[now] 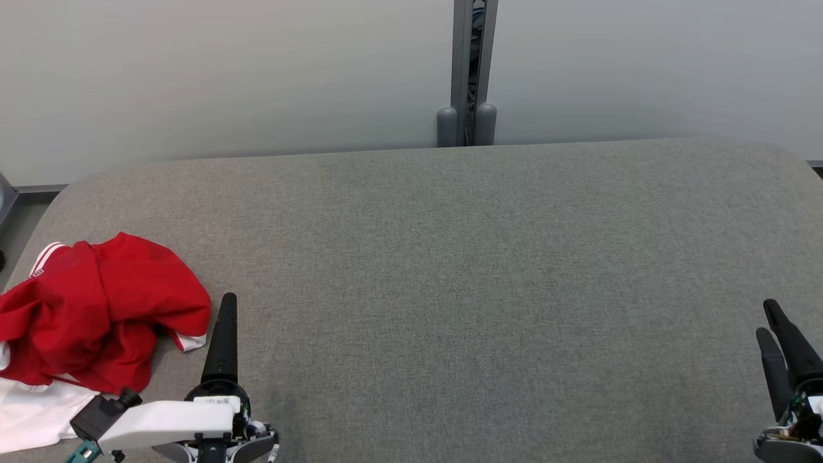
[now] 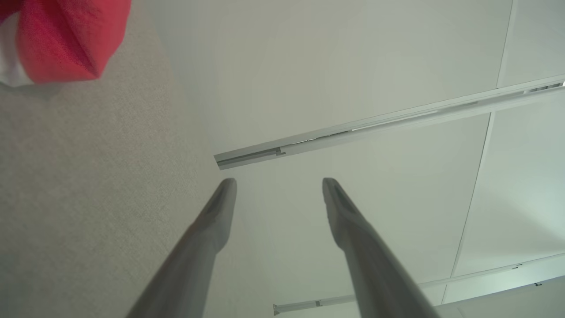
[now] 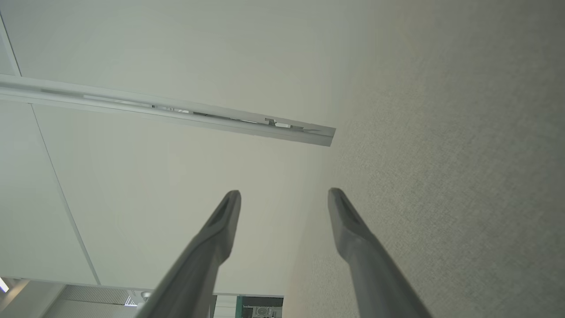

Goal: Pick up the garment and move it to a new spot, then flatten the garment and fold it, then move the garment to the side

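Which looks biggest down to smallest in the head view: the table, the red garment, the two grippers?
1. table, by far.
2. red garment, bunched at the table's left edge.
3. left gripper and right gripper: much alike; the right one is cut off by the picture's edge, so I won't rank them.

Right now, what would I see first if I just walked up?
The crumpled red and white cloth garment jumps out, bunched at the near left corner of the wide grey fabric table. Beside it sits the open left gripper; the open right gripper is far across, near right.
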Tool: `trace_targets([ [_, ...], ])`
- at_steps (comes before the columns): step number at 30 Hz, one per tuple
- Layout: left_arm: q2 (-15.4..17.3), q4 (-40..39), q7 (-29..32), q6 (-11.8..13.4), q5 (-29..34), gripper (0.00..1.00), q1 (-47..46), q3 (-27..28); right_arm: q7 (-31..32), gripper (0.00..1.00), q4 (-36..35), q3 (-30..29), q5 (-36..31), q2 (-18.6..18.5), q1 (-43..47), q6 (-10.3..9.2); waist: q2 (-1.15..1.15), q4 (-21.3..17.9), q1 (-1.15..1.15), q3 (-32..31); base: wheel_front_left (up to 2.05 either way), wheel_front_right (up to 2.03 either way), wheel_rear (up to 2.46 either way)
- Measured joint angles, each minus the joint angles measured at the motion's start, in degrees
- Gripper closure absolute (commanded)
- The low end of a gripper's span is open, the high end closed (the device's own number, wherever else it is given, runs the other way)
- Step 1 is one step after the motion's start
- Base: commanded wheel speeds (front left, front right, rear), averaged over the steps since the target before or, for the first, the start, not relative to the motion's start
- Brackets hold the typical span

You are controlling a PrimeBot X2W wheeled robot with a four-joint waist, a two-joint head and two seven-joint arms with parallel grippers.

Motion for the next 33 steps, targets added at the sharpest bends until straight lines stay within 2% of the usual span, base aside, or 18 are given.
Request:
trace_targets([
  [2, 0.11, 0.09, -0.11, -0.03, 1.51, 0.00, -0.30, 0.30, -0.14, 0.00, -0.12, 0.00, -1.69, 0.02, -0.23, 0.00, 0.00, 0.00, 0.00, -0.01, 0.00, 0.00, 0.00],
  [17, 2.05, -0.55, -0.80, 1.18, 22.48, 0.00, -2.70, 1.13, -2.66, 0.00, -2.42, -0.14, -29.97, 2.15, -2.47, 0.01, 0.00, 0.18, 0.00, -0.16, 0.00, 0.00, 0.00],
  [24, 4.05, 0.56, -0.96, 2.76, 30.95, 0.00, -2.73, -0.21, -3.68, 0.00, -2.14, 0.40, -39.57, 3.34, -2.47, 0.01, 0.00, 0.15, 0.00, -0.41, 0.00, 0.00, 0.00],
  [33, 6.08, 1.37, 0.13, 4.79, 40.29, 0.00, -3.13, -1.55, -5.01, 0.00, 0.12, 1.05, -48.86, 4.87, -2.72, 0.01, 0.00, 0.10, 0.00, -0.50, 0.00, 0.00, 0.00],
])
